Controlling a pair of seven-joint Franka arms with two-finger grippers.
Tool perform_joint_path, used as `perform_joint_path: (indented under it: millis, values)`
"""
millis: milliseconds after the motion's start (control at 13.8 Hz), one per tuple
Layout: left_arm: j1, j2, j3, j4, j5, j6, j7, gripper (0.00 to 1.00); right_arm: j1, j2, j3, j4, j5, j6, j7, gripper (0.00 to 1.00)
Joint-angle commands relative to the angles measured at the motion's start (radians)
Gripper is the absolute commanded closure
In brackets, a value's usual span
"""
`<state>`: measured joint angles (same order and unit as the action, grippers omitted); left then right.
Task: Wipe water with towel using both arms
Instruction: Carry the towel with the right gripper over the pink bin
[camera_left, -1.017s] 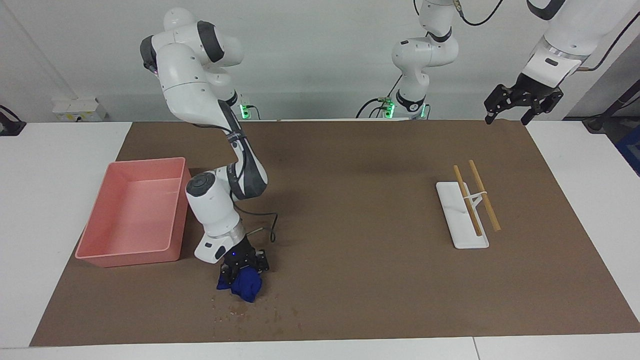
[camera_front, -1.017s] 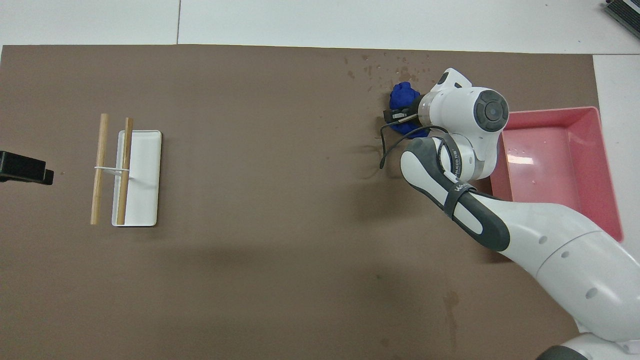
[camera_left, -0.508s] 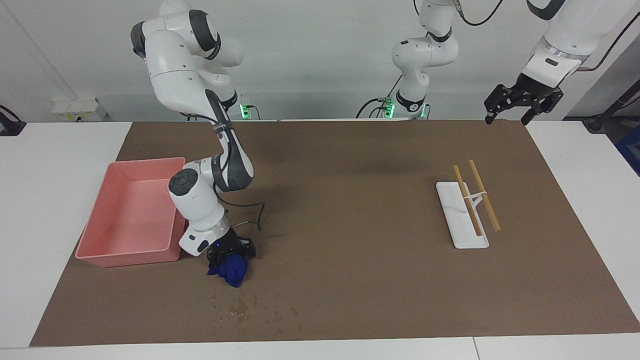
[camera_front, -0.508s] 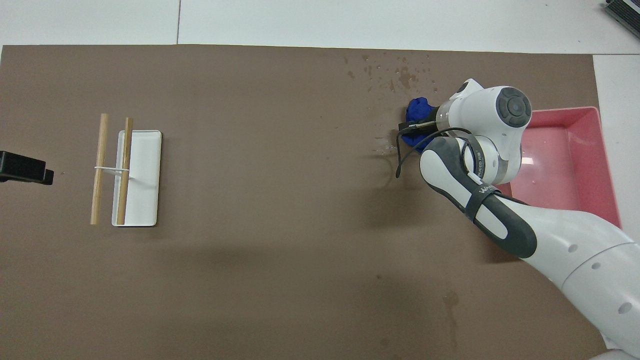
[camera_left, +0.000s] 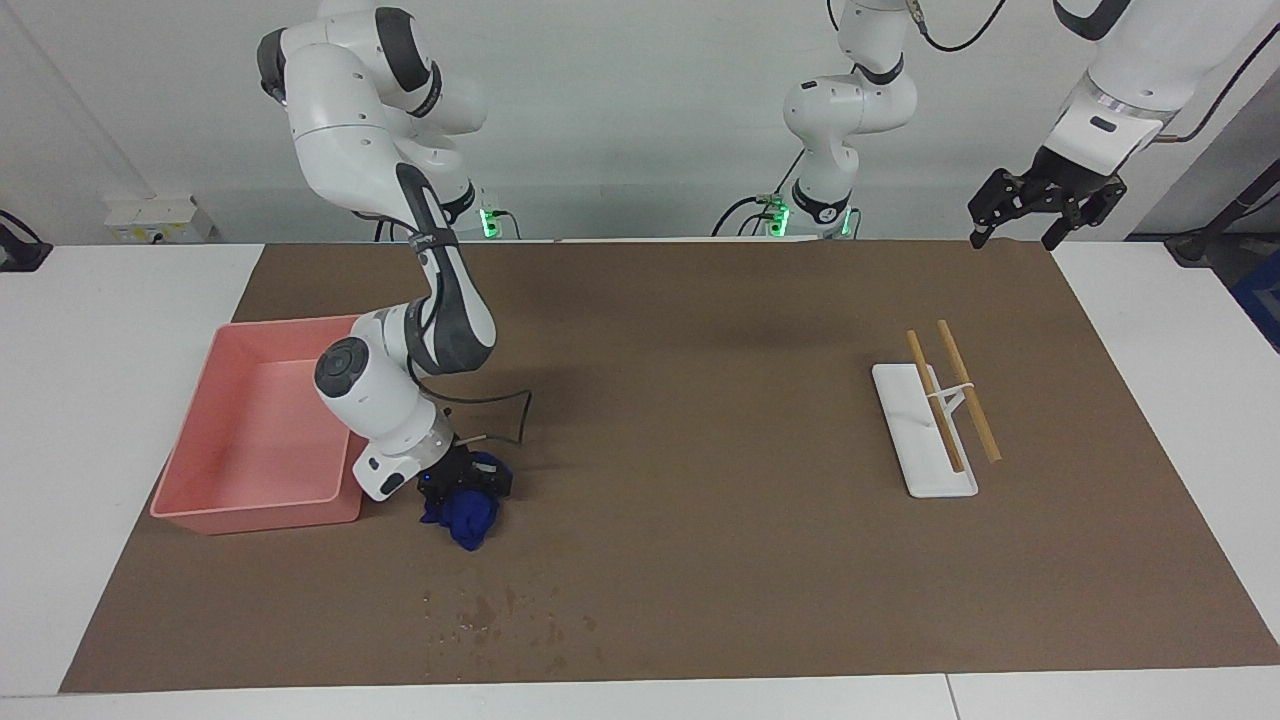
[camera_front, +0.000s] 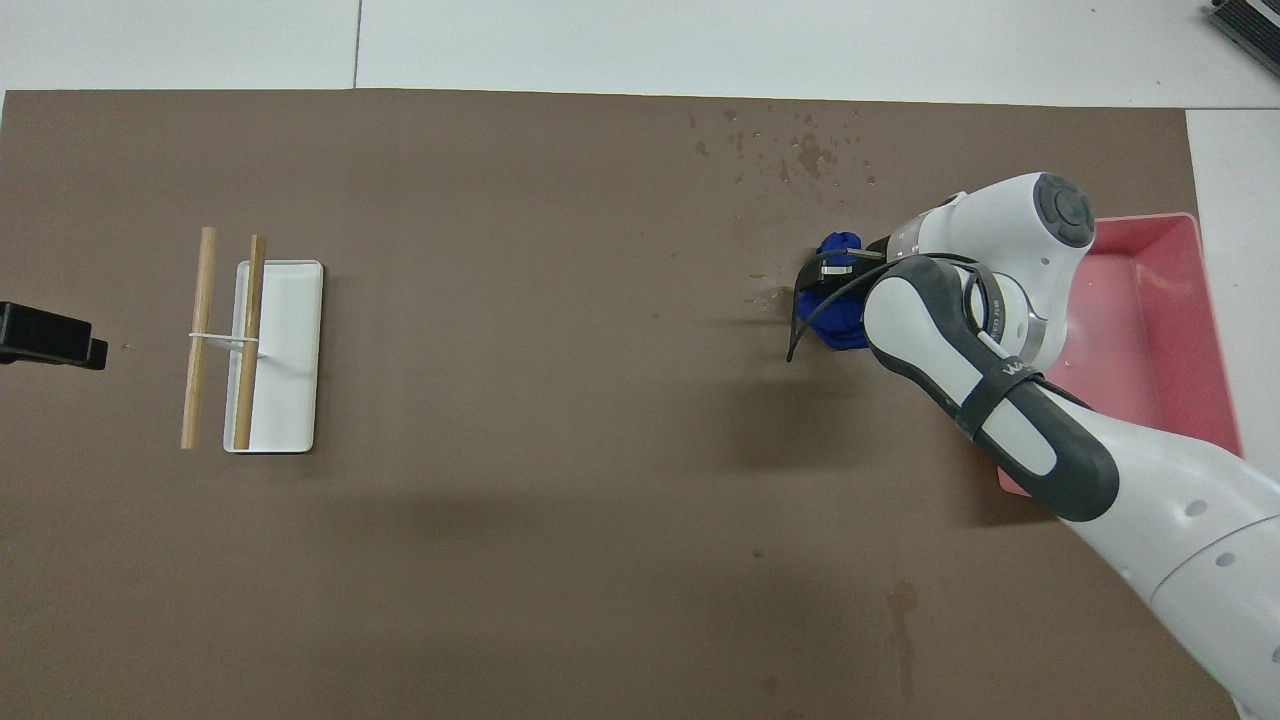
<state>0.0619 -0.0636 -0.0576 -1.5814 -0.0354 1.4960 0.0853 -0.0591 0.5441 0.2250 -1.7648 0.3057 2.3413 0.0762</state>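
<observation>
Right hand (camera_left: 462, 488) was low over the mat (camera_left: 700, 330), clenched on the towel (camera_left: 462, 514). The towel, a blue wad, hung from the fingers and touched the mat just beside the pink tray (camera_left: 255, 500), at the corner of the tray farthest from the robots.

Water (camera_left: 505, 618) lay as a scatter of dark blotches on the mat, farther from the robots than the towel and near the mat's edge. Towel and water were apart, with bare mat between them. In the overhead view a few small spots showed on the mat just beside the towel (camera_front: 838, 320).

Left hand (camera_left: 1043, 205) hung in the air over the middle of the mat's edge at the left arm's end of the surface, fingers spread, holding nothing. That arm waited.

A white holder (camera_left: 915, 445) with two wooden sticks (camera_left: 950, 390) across it sat on the mat toward the left arm's end, well apart from the towel.
</observation>
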Motion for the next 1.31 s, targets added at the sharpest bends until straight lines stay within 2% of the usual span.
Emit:
perform_joint_path:
  millis: [0, 291, 508, 654, 872, 1089, 1235]
  values:
    - [0.012, -0.027, -0.008, -0.032, -0.003, 0.007, 0.005, 0.0, 0.018, 0.01, 0.014, -0.119, 0.067, -0.02, 0.072, 1.0]
    - [0.012, -0.027, -0.008, -0.032, -0.003, 0.007, 0.005, 0.0, 0.05, -0.076, 0.007, -0.096, 0.033, -0.097, 0.093, 1.0]
    - [0.012, -0.027, -0.008, -0.032, -0.003, 0.007, 0.005, 0.0, 0.035, -0.151, 0.005, -0.038, -0.116, -0.242, 0.088, 1.0]
    - [0.012, -0.027, -0.008, -0.032, -0.003, 0.007, 0.005, 0.0, 0.024, -0.222, 0.004, -0.035, -0.235, -0.31, 0.07, 1.0]
    - [0.012, -0.027, -0.008, -0.032, -0.003, 0.007, 0.005, 0.0, -0.063, -0.329, 0.004, -0.028, -0.258, -0.469, -0.086, 1.0]
    - [0.012, -0.027, -0.008, -0.032, -0.003, 0.007, 0.005, 0.0, -0.187, -0.449, 0.002, 0.047, -0.283, -0.725, -0.252, 1.0]
    - [0.012, -0.027, -0.008, -0.032, -0.003, 0.007, 0.005, 0.0, -0.263, -0.501, 0.001, 0.093, -0.347, -0.839, -0.391, 1.0]
